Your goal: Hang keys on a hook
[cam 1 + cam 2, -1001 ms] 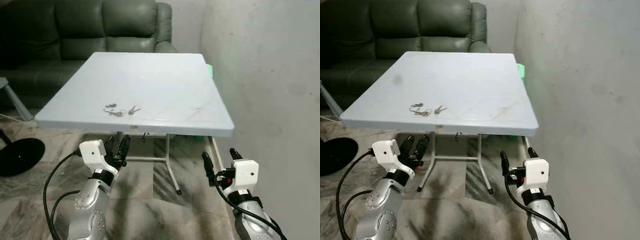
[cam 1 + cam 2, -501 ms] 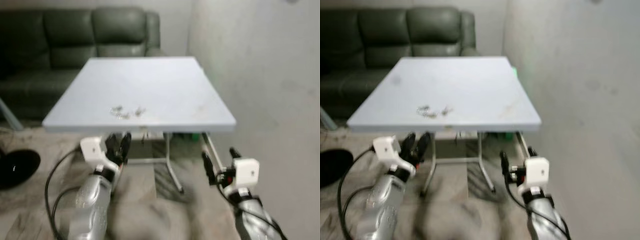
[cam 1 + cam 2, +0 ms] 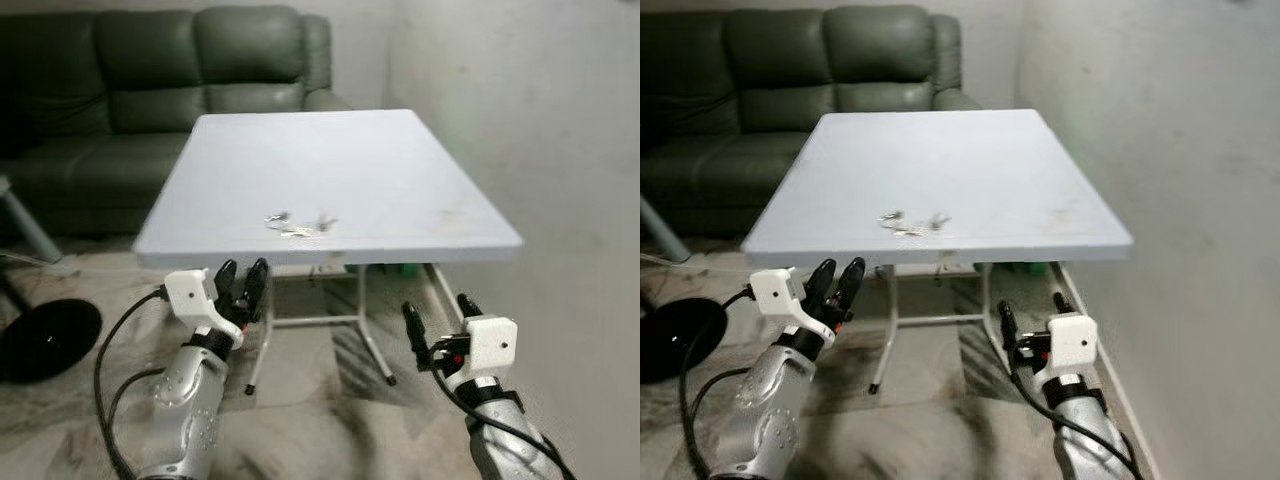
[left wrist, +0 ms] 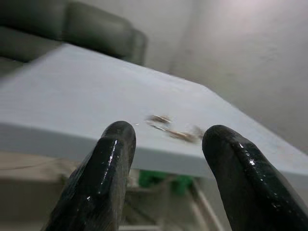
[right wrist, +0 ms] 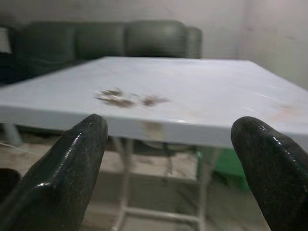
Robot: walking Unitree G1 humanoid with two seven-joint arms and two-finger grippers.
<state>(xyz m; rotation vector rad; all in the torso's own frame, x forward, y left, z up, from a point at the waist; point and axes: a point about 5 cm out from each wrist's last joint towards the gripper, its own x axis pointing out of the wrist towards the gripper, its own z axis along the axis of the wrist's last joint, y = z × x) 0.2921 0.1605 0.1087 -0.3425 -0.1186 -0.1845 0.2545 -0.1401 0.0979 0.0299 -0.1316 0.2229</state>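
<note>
A small bunch of silver metal keys (image 3: 297,224) lies flat on the pale grey-blue rectangular tabletop (image 3: 400,170), near its front edge and a bit left of centre. The bunch is spread out in a loose line w/ a few separate bits; individual keys are too small to tell apart. Nothing touches it.

Both grippers sit in front of the tabletop, a little above its height, well apart from the keys. The left gripper (image 3: 242,285) w/ white wrist block on a silver arm points towards the table edge, roughly in front of the keys; its two black fingers (image 4: 103,173) stand apart, jaws open, empty. In the left wrist view the keys show blurred betw. the two fingers, further back on the top. The right gripper (image 3: 438,320) is over by the table's right front corner, jaws spread wide, holding nothing; right wrist view shows the keys on the surface ahead, betw. its fingers (image 5: 65,168).

The tabletop rests on white metal folding legs (image 3: 368,330) over a marbled stone floor (image 3: 320,420). Behind it stands a dark green leather sofa (image 3: 150,70). A plain whitish wall (image 3: 540,120) runs along the right side. A round black base (image 3: 45,338) sits on the floor at left. Sth green (image 4: 161,179) shows under the table, blurred.
</note>
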